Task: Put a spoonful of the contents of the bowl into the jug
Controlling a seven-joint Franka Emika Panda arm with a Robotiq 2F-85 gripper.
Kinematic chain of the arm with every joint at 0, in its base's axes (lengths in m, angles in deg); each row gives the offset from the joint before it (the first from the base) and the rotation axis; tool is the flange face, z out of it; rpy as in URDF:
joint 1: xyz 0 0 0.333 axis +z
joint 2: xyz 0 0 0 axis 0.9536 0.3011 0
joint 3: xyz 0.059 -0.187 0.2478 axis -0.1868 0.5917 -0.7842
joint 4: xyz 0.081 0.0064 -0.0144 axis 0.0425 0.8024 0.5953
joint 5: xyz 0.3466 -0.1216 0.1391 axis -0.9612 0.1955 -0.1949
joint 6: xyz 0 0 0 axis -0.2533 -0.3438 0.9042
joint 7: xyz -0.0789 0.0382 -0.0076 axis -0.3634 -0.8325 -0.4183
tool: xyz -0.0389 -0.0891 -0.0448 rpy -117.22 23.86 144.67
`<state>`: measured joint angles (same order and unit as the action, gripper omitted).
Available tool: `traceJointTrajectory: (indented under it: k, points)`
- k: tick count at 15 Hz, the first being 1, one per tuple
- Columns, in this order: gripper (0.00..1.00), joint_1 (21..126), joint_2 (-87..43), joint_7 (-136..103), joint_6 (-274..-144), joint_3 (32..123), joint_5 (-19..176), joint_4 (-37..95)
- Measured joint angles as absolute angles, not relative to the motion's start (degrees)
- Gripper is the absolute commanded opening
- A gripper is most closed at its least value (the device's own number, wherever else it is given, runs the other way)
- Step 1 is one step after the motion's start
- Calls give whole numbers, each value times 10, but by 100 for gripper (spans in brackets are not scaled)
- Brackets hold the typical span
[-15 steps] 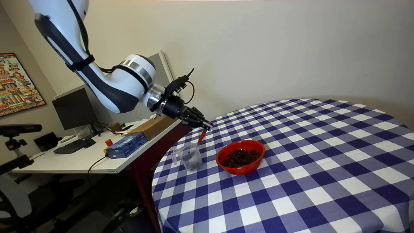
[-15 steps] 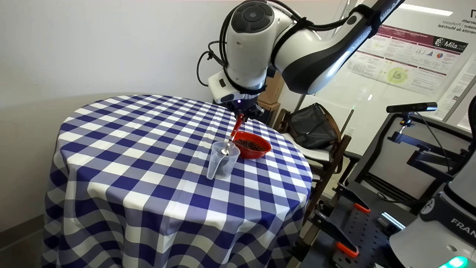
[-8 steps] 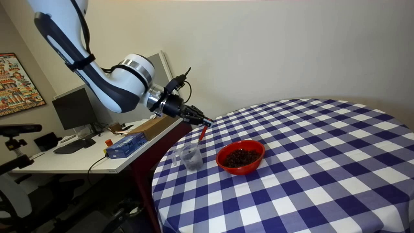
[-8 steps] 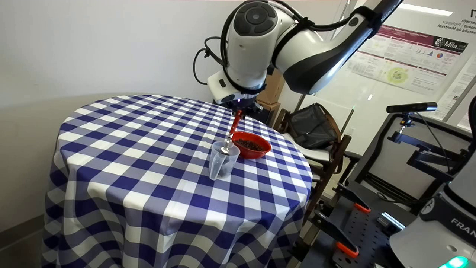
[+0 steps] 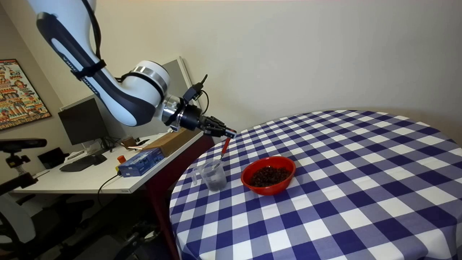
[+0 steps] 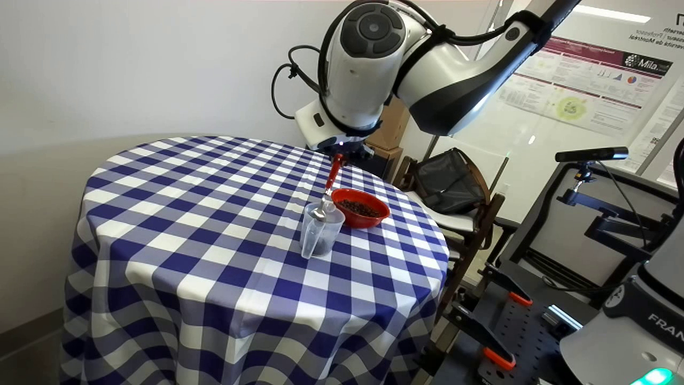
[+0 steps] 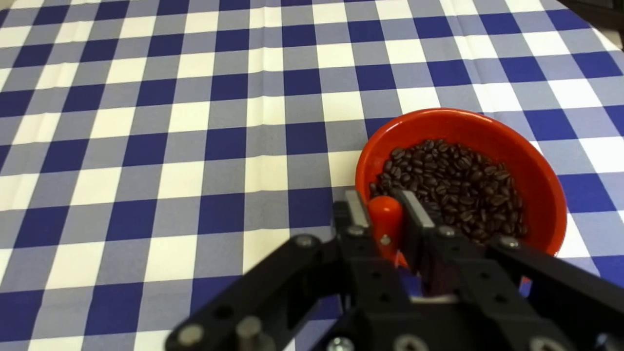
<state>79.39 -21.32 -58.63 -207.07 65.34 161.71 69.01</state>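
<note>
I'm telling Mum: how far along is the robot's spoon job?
Looks done: bringing the spoon to the jug; a dark patch inside may match the beans in the bowl. In hand: the gripper holds the spoon. Left: probably dropping any leftovers, then lifting away: the spoon's end is at the jug's mouth.

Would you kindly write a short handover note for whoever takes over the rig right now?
Gripper: shut on the red handle of the spoon.
Jug: standing on the checked tablecloth, the spoon's metal end in its mouth.
Red bowl: beside the jug, holding dark coffee beans.
Done: spoon gripped and at the jug. A dark patch shows low in the jug, perhaps beans; its cloudy wall hides the detail. Whether the spoon carries any, I cannot tell.
Left: probably check the spoon, tip out anything on it, then lift it clear of the jug.
</note>
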Motion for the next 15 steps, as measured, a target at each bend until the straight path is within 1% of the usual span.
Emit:
traceJointTrajectory:
  k: [15]
  points:
    - [5, 800, -219, -515, -2071, 651, 1745, 700]
